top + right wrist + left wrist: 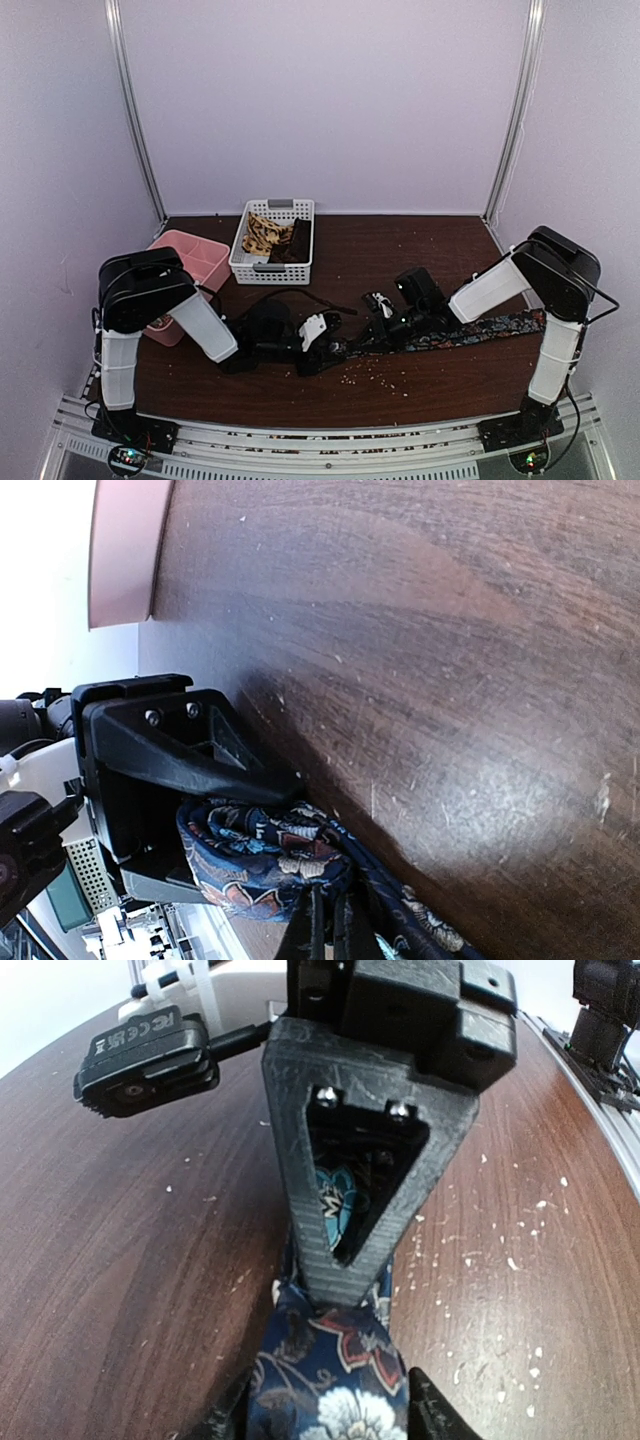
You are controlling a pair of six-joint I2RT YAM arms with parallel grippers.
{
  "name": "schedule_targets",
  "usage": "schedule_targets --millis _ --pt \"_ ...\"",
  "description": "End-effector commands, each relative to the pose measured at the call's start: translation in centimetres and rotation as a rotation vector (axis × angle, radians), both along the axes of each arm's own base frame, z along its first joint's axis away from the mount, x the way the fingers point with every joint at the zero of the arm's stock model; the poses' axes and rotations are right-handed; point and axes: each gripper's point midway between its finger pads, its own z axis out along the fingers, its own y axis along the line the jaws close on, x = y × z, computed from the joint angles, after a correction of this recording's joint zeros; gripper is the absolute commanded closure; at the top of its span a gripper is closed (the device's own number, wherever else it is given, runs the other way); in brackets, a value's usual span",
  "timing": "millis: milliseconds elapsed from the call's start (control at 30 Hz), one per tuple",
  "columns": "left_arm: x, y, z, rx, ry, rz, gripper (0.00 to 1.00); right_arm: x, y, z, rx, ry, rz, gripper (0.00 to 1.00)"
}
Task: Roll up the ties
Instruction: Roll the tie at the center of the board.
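Work was on the floral tie (480, 330), which lay flat along the counter (400, 250) from its right edge toward the middle, close to the front edge. At the tie's inner end the two pincers met almost nose to nose. The right pincer (322, 925) was closed tight. From its own camera it looked to have a fold of the patterned cloth nipped between its thin tips, with the fabric curled into a loose loop just beside them. The left pincer (330, 1415) stood partly open, one finger on each side of the tie so that the cloth filled the gap. Whether it was pressing on the fabric or only straddling it I could not tell.

To my eye this was the very start of the roll: only a first turn or so was formed, and nearly the whole length stretched out toward the right edge. The next move, I reckoned, called for turning the loop over again along the strip without letting it spring open. One pincer would hold the coil while the other took a fresh bite, a fiddly handover with slippery cloth.

The tan tie (262, 235) and the dark brown tie (298, 243) lay in the white basket (240, 262) at the back edge, left of middle. A pink tray (195, 250) sat near the left edge.
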Motion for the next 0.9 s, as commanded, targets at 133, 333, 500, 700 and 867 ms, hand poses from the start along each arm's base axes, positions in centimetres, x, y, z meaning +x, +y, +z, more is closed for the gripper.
schedule_targets --millis 133,333,500,700,867 --pt "0.0 -2.6 3.6 -0.076 -0.040 -0.053 0.62 -0.8 -1.4 -3.2 -0.107 0.040 -0.016 1.00" --pt "0.4 -4.8 2.9 -0.053 -0.029 -0.084 0.66 -0.6 -1.1 -2.8 -0.089 0.038 -0.018 1.00" --pt "0.2 -4.7 -0.7 0.036 0.018 -0.101 0.65 -0.6 -1.0 -2.2 -0.076 0.030 -0.017 1.00" --pt "-0.4 -2.6 -4.6 0.185 0.063 -0.087 0.68 -0.5 -0.5 -0.7 -0.021 0.020 -0.022 1.00" --pt "-0.8 -0.1 -6.0 0.305 0.101 -0.075 0.77 0.0 -1.5 1.5 0.014 -0.009 -0.041 0.85"
